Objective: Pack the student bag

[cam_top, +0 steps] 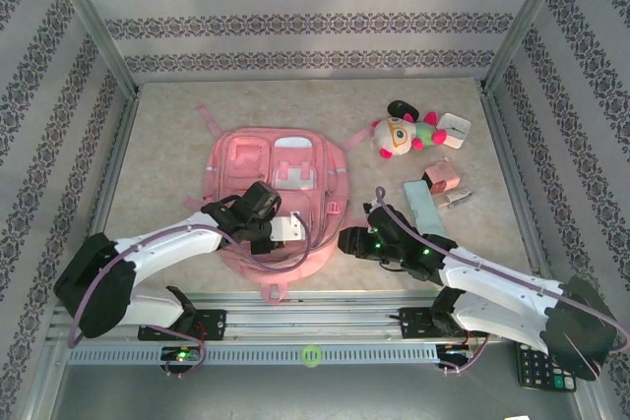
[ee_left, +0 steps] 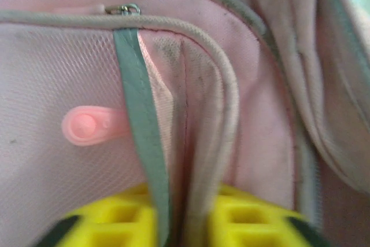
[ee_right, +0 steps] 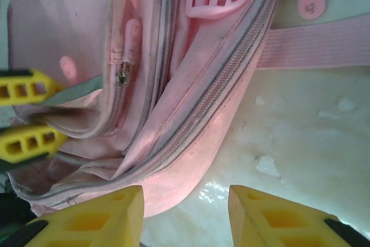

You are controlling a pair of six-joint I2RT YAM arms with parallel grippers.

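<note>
1. We see the left gripper (ee_left: pixel 182 221) closed on the grey-trimmed edge of a front pocket. The fabric fold is pinched between its yellow fingers (ee_left: pixel 115 221). The right wrist view shows the same pinch from the side.
2. A rounded pink rubber zipper pull (ee_left: pixel 87 125) shows against the mesh panel just beside the pinched trim.
3. The pocket belongs to the large soft pink fabric backpack (cam_top: pixel 246 159). It lies flat in the middle of the beige table (cam_top: pixel 167 145), with its lower end near the near edge.
4. The right gripper (ee_right: pixel 185 218) stands open with nothing in it. Its jaws are at the backpack's right side near the near edge, one by the zippered seam and the other over bare table.
5. Between the backpack and the right edge lie a flat pale-green case (cam_top: pixel 428 211) and a small pink box (cam_top: pixel 440 179), close together.
6. Toward the far right corner we see a plush toy in white, pink, green and black (cam_top: pixel 399 132), with a small white box (cam_top: pixel 453 130) just beside it.
7. A black calculator (cam_top: pixel 541 371) sits beyond the near right corner.
</note>
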